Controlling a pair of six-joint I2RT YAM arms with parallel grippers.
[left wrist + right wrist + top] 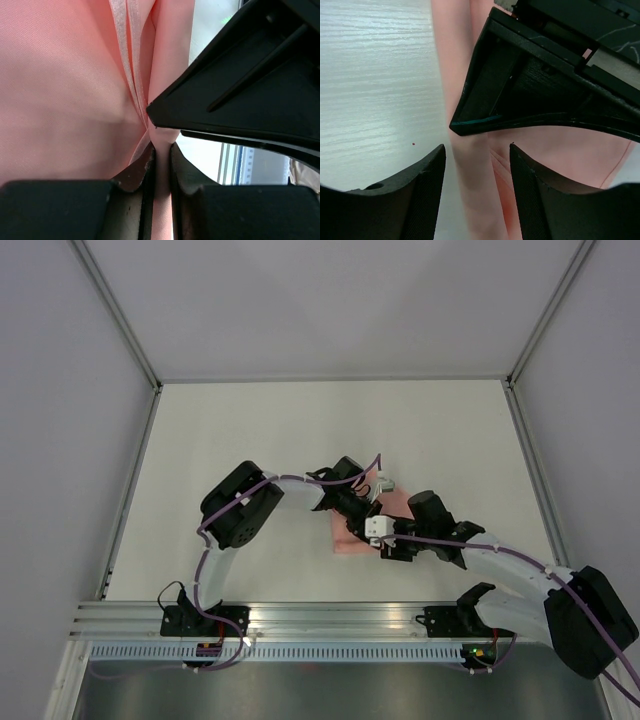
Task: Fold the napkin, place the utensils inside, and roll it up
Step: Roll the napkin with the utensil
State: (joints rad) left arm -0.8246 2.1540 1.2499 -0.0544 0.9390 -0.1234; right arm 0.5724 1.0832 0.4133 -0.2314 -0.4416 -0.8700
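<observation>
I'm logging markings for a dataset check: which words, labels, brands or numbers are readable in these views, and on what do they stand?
No readable text in any view.
The napkin is plain pink, unprinted.
The left gripper and right gripper show plain black jaws, no label.
The white part on a wrist in the top view is too small to show any print.

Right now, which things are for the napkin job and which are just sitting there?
For the job:
- pink napkin
- left pincer, pinched shut on a fold of it
- right pincer, open around a narrow part of it
- the utensil: not in sight in any view

Just there:
- white table
- metal rail along its near edge
</observation>
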